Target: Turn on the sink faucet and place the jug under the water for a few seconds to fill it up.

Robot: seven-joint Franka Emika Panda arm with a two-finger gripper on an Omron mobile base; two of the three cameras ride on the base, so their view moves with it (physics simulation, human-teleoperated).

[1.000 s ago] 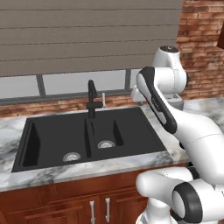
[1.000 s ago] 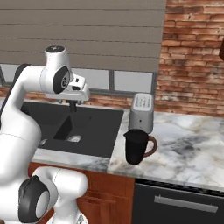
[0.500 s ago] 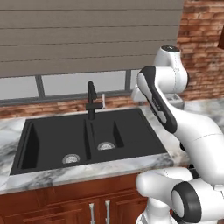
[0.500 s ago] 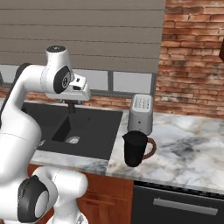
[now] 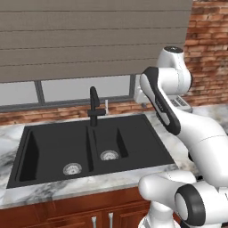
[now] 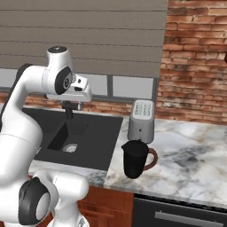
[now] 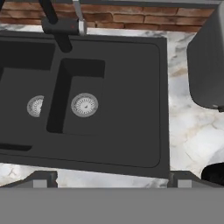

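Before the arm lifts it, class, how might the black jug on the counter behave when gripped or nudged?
The jug looks rigid, so it should probably keep its shape when gripped. Standing upright and taller than wide, it might tip if nudged high. Its matte wall seems unlikely to slip, and its loop handle offers another hold.

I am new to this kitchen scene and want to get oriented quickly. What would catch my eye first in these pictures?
First the wide black sink, sunk in the marble counter, with two silver drains and no water running. The slim black sink faucet stands at its back edge, in front of the window. To the right of the sink, the black jug with a reddish-brown handle stands on the counter just in front of the silver toaster.
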